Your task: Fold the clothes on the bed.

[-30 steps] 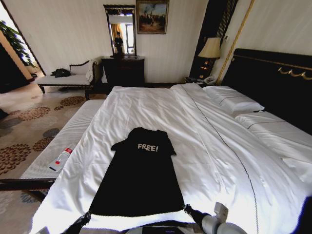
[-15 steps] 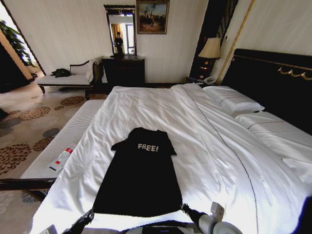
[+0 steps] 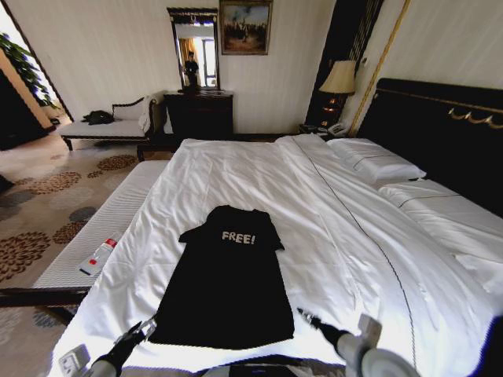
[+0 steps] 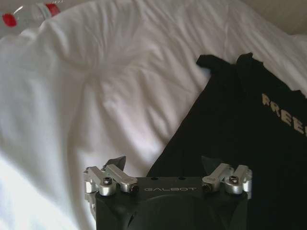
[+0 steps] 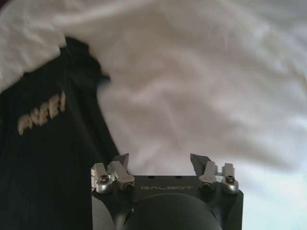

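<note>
T-shirt point(image 3: 226, 283) lay flat near the bed's point(image 3: 330, 204) foot edge, left tool point(image 3: 146, 327) and right tool point(image 3: 308, 320) both open and empty at its hem corners; risk: pinching duvet point(image 3: 236, 169) with fabric, or uneven grips skewing the fold.

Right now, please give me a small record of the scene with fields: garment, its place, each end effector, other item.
garment: black T-shirt, spread flat, "FREE!" facing up
place: on the white bed
left end effector: open, at the shirt's near left hem corner
right end effector: open, at the near right hem corner
other item: bottle on the bench beside the bed
</note>
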You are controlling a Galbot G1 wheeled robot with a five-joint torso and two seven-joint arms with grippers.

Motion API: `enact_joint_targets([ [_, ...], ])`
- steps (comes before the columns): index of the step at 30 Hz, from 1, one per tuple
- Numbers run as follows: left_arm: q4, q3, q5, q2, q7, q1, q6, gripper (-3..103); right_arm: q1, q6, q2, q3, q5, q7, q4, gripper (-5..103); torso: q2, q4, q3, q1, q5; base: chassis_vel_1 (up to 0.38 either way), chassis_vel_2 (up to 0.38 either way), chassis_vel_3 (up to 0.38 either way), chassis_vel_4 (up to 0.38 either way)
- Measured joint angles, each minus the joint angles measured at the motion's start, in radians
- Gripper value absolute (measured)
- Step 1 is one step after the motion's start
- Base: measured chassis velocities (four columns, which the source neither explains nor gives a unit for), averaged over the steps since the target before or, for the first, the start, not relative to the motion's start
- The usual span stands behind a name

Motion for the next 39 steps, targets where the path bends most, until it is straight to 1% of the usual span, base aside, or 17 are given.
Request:
enact_joint_targets([
  [2, -0.009, -0.002, 0.004, 0.012, 0.001, -0.015, 0.003, 98, 0.094, 0.000, -0.068, 0.034, 0.114, 0.018, -0.042, 80, 0.000, 0.0001, 0.000, 0.000, 0.0002, 0.000, 0.000, 0.000, 0.000],
  [4, -0.015, 0.012, 0.025, 0.025, 0.000, -0.046, 0.008, 100, 0.190, 0.000, -0.131, 0.036, 0.220, 0.036, -0.095, 90, 0.000, 0.0003, 0.000, 0.000, 0.0003, 0.000, 0.000, 0.000, 0.000],
  [5, -0.015, 0.012, 0.025, 0.025, 0.000, -0.046, 0.008, 100, 0.190, 0.000, -0.131, 0.036, 0.220, 0.036, -0.095, 90, 0.000, 0.0003, 0.000, 0.000, 0.0003, 0.000, 0.000, 0.000, 0.000],
  [7, -0.016, 0.037, 0.056, 0.038, -0.007, -0.085, 0.014, 100, 0.273, 0.000, -0.169, 0.015, 0.283, 0.042, -0.154, 99, 0.000, 0.0003, 0.000, 0.000, 0.0001, 0.000, 0.000, 0.000, 0.000],
  [8, -0.015, 0.055, 0.074, 0.046, -0.012, -0.109, 0.016, 100, 0.325, 0.000, -0.180, -0.001, 0.320, 0.048, -0.198, 99, 0.000, 0.0001, 0.000, 0.000, 0.0002, 0.000, 0.000, 0.000, 0.000],
  [9, -0.015, 0.055, 0.074, 0.046, -0.012, -0.109, 0.016, 100, 0.325, 0.000, -0.180, -0.001, 0.320, 0.048, -0.198, 99, 0.000, 0.0001, 0.000, 0.000, 0.0002, 0.000, 0.000, 0.000, 0.000],
  [10, -0.015, 0.074, 0.087, 0.053, -0.019, -0.131, 0.020, 100, 0.369, 0.000, -0.182, -0.016, 0.344, 0.050, -0.236, 100, 0.000, 0.0000, 0.000, 0.000, -0.0002, 0.000, 0.000, 0.000, 0.000],
  [13, -0.016, 0.126, 0.108, 0.077, -0.036, -0.173, 0.029, 100, 0.520, 0.000, -0.164, -0.063, 0.384, 0.046, -0.380, 100, 0.000, 0.0002, 0.000, 0.000, 0.0003, 0.000, 0.000, 0.000, 0.000],
  [14, -0.016, 0.126, 0.108, 0.077, -0.036, -0.173, 0.029, 100, 0.520, 0.000, -0.164, -0.063, 0.384, 0.046, -0.380, 100, 0.000, 0.0002, 0.000, 0.000, 0.0003, 0.000, 0.000, 0.000, 0.000],
  [18, -0.018, 0.173, 0.129, 0.107, -0.041, -0.204, 0.033, 100, 0.698, 0.000, -0.145, -0.130, 0.388, 0.017, -0.552, 100, 0.000, 0.0002, 0.000, 0.000, 0.0001, 0.000, 0.000, 0.000, 0.000],
  [19, -0.018, 0.173, 0.129, 0.107, -0.041, -0.204, 0.033, 100, 0.698, 0.000, -0.145, -0.130, 0.388, 0.017, -0.552, 100, 0.000, 0.0002, 0.000, 0.000, 0.0001, 0.000, 0.000, 0.000, 0.000],
  [23, -0.021, 0.215, 0.129, 0.118, -0.042, -0.225, 0.037, 100, 0.813, 0.000, -0.139, -0.204, 0.368, -0.012, -0.694, 100, 0.000, 0.0002, 0.000, 0.000, 0.0000, 0.000, 0.000, 0.000, 0.000],
  [25, -0.021, 0.225, 0.133, 0.119, -0.042, -0.229, 0.037, 100, 0.829, 0.000, -0.136, -0.217, 0.360, -0.018, -0.716, 100, 0.000, 0.0002, 0.000, 0.000, 0.0000, 0.000, 0.000, 0.000, 0.000],
  [29, -0.012, 0.266, 0.164, 0.119, -0.039, -0.244, 0.033, 100, 0.886, 0.000, -0.114, -0.268, 0.310, -0.056, -0.812, 100, 0.000, 0.0001, 0.000, 0.000, 0.0000, 0.000, 0.000, 0.000, 0.000],
  [30, -0.012, 0.266, 0.164, 0.119, -0.039, -0.244, 0.033, 100, 0.886, 0.000, -0.114, -0.268, 0.310, -0.056, -0.812, 100, 0.000, 0.0001, 0.000, 0.000, 0.0000, 0.000, 0.000, 0.000, 0.000],
  [34, -0.010, 0.275, 0.171, 0.125, -0.036, -0.256, 0.023, 100, 0.949, 0.000, -0.097, -0.308, 0.252, -0.107, -0.895, 100, 0.000, 0.0001, 0.000, 0.000, 0.0000, 0.000, 0.000, 0.000, 0.000],
  [39, -0.014, 0.261, 0.155, 0.152, -0.033, -0.265, 0.021, 100, 0.994, 0.000, -0.096, -0.328, 0.242, -0.115, -0.918, 100, 0.000, 0.0002, 0.000, 0.000, -0.0001, 0.000, 0.000, 0.000, 0.000],
])
